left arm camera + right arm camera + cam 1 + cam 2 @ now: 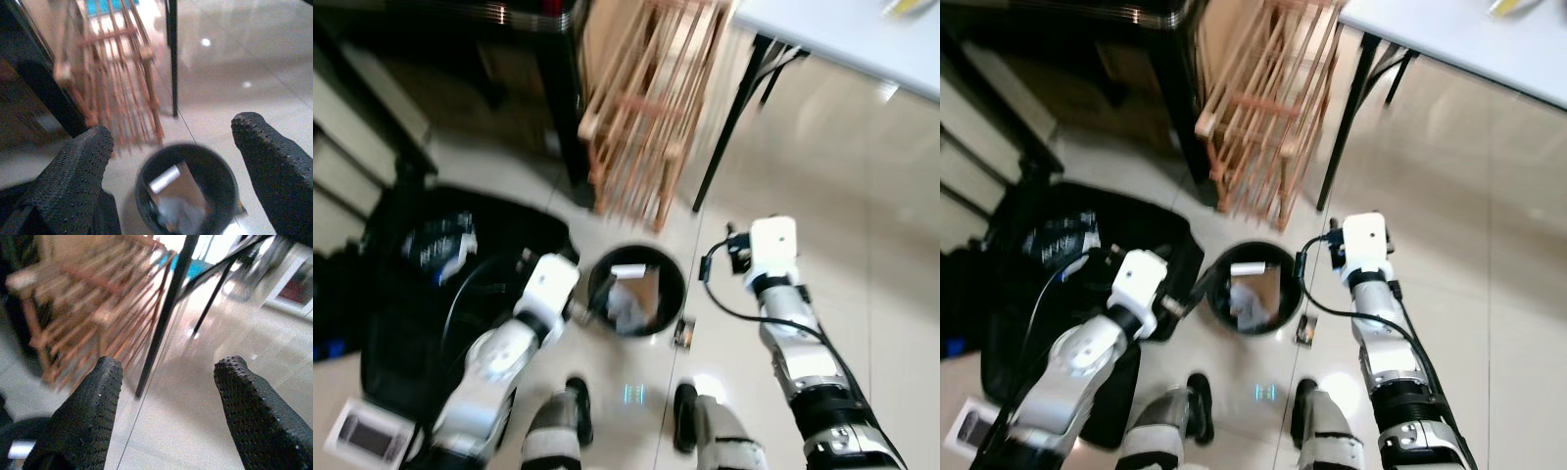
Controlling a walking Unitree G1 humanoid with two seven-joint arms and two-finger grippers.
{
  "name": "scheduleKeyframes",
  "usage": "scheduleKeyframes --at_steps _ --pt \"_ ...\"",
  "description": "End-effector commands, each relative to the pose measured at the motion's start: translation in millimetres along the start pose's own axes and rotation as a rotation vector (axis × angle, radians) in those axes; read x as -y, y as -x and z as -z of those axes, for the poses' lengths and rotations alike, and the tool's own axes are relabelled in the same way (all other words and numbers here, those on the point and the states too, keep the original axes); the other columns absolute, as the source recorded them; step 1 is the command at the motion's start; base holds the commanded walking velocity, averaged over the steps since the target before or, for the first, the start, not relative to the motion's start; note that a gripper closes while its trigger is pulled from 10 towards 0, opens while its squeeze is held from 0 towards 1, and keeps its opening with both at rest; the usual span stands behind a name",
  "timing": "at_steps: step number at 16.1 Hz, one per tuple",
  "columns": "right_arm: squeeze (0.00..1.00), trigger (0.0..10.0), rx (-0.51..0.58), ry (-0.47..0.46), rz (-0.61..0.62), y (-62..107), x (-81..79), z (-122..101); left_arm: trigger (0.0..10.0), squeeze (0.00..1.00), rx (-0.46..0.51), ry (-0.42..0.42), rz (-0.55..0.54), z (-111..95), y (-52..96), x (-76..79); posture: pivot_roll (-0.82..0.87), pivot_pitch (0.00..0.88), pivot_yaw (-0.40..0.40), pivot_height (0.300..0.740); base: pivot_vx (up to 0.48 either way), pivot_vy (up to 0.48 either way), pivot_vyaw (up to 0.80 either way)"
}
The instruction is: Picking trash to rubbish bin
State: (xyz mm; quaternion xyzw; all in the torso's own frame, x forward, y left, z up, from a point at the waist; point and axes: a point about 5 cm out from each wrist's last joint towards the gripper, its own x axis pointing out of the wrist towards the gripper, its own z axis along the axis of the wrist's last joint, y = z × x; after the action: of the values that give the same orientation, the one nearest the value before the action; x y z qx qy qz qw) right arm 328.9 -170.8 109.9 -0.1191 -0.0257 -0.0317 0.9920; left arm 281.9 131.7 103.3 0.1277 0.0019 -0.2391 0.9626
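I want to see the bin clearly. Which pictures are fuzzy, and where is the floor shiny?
Both eye views are smeared, so the rubbish bin looks soft. The left wrist view blurs the wooden rack and shows bright glare spots on the floor. The right wrist view's background is washed out.

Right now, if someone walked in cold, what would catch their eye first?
Probably the round black rubbish bin on the pale tiled floor just ahead of the robot's feet, with paper scraps already inside. The left gripper hangs near its rim with open, empty jaws. Behind the bin a wooden slatted rack leans beside a dark cabinet, and an open black bag lies to the left.
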Motion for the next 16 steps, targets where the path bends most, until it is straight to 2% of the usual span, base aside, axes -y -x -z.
scheduleKeyframes --at_steps 1,2,3,4,6,9,13,16 --pt "0.0 10.0 0.008 0.0 0.06 10.3 11.9 -3 10.0 0.0 0.029 0.011 -0.058 -4 -2.1 -4.2 0.03 0.14 0.029 0.74 0.0 0.0 0.0" --pt "0.0 10.0 0.011 -0.003 0.073 11.7 14.6 -5 10.0 0.0 0.042 0.015 -0.066 -7 -5.4 -4.5 0.03 0.134 0.03 0.74 0.0 0.0 0.0" --pt "0.0 10.0 -0.006 -0.015 0.116 23.5 20.9 -7 10.0 0.0 0.086 0.024 -0.094 -17 -11.8 -4.4 0.0 0.113 0.039 0.74 0.0 0.0 0.0" --pt "0.0 10.0 -0.006 -0.012 0.123 27.1 23.3 -10 10.0 0.0 0.096 0.024 -0.094 -19 -14.8 -2.9 -0.01 0.101 0.045 0.74 0.0 0.0 0.0" --pt "0.0 10.0 0.011 0.023 0.123 34.1 32.0 -23 10.0 0.0 0.13 0.032 -0.138 -27 -24.8 -5.3 -0.04 0.064 0.052 0.74 0.0 0.0 0.0" --pt "0.0 10.0 0.016 0.053 0.11 47.0 22.7 -32 10.0 0.0 0.141 0.084 -0.23 -32 -25.2 -13.1 -0.05 0.053 0.069 0.74 0.0 0.0 0.0" --pt "0.0 10.0 -0.002 -0.046 0.146 64.5 16.4 -42 10.0 0.0 0.13 0.091 -0.212 -27 -24.3 -6.4 -0.06 0.053 0.061 0.74 0.0 0.0 0.0" --pt "0.0 10.0 -0.041 -0.106 0.186 71.0 14.9 -37 10.0 0.0 0.137 0.107 -0.214 -28 -27.3 -4.3 -0.06 0.053 0.051 0.74 0.0 0.0 0.0"
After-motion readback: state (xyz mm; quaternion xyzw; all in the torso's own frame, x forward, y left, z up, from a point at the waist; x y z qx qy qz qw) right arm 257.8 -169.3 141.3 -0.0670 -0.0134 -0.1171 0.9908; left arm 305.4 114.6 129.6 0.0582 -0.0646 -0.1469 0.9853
